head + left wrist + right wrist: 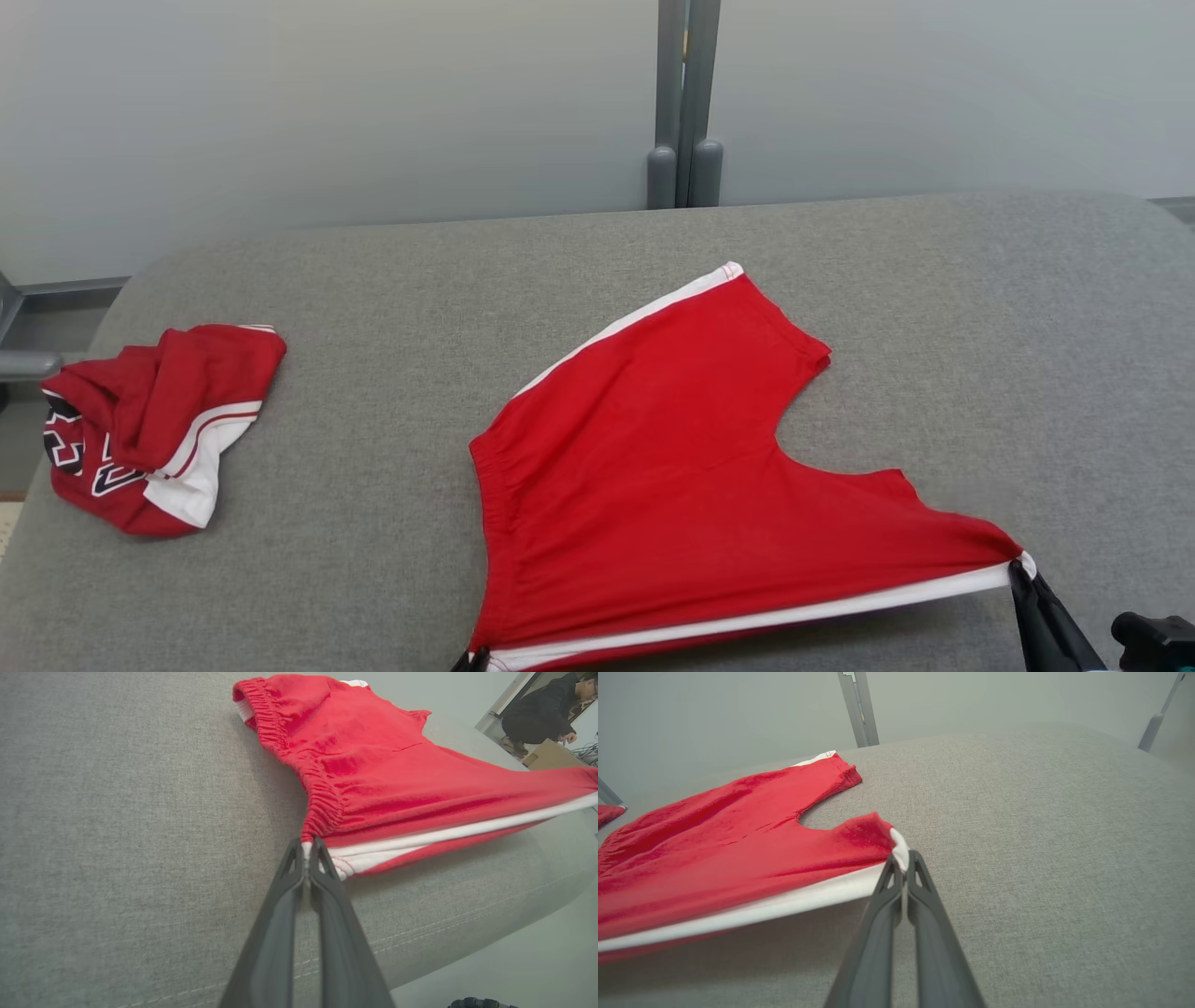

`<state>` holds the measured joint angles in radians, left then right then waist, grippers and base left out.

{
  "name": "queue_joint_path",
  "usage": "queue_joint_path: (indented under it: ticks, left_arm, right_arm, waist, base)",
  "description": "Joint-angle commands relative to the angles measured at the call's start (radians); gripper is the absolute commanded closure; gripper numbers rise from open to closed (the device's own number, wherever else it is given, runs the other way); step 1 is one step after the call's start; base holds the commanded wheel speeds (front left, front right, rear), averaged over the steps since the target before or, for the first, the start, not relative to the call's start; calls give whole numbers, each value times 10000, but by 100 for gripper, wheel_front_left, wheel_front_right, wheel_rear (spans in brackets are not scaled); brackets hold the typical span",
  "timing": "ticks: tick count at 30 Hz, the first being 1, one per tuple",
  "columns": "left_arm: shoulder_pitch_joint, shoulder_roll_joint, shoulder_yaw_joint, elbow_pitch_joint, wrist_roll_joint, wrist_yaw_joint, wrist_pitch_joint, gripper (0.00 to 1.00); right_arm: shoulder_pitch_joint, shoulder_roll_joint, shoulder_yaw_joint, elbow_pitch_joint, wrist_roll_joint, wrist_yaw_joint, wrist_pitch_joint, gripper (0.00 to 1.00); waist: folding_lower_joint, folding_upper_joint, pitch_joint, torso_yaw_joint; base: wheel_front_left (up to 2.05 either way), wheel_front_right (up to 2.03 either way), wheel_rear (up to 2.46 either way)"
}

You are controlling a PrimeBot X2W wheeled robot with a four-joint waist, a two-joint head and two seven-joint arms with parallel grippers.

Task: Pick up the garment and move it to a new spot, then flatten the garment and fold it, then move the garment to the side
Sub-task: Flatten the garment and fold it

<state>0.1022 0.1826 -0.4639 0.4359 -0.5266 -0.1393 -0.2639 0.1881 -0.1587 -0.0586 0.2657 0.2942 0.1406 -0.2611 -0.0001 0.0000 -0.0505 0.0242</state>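
Note:
The garment (672, 467) is a pair of red shorts with white side stripes, spread on the grey padded table (392, 523). Its near side edge is lifted and pulled taut between my two grippers. At the bottom edge of the head view, my left gripper (470, 661) is shut on the waistband corner (306, 842). Off to the lower right, my right gripper (1019, 571) is shut on the leg hem corner (899, 851). The far leg (738, 308) lies flat on the table. Both wrist views show the fingers pinched together on the white stripe (458, 830) (794, 900).
A second crumpled red and white garment (159, 425) lies at the table's left end. A grey post (684, 103) stands behind the table against a pale wall. A person (544, 711) crouches in the background of the left wrist view. The table's near edge (467, 938) lies close below the left gripper.

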Motion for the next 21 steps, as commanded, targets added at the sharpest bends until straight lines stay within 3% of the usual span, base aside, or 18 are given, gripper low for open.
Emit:
queue_joint_path:
  ticks: [1,4,7,15,21]
  left_arm:
    - [-102,339,265,-40,44,154,-10,100]
    - [-529,276,-160,-519,31,131,-10,100]
    - [-1066,416,-832,-762,-183,116,-10,100]
    - [-3143,185,-1940,-711,-858,98,-8,100]
    - [-4316,-277,-1979,-231,-1361,98,-7,100]
  right_arm:
    - [66,-71,-405,-205,-57,-180,-55,100]
    - [-364,251,-340,-531,-449,-166,-54,100]
    - [-1234,74,-296,-399,-524,-117,-52,100]
    - [-4379,-1013,-67,961,-703,-111,102,100]
    - [-6440,-1397,110,2384,-1117,-111,448,100]
  waist:
    - [1,0,101,120]
    - [1,0,274,351]
    - [1,0,470,667]
    - [1,0,1695,1729]
    - [1,0,2533,2337]
  base:
    - [0,0,0]
    - [0,0,0]
    - [0,0,0]
    - [0,0,0]
    - [0,0,0]
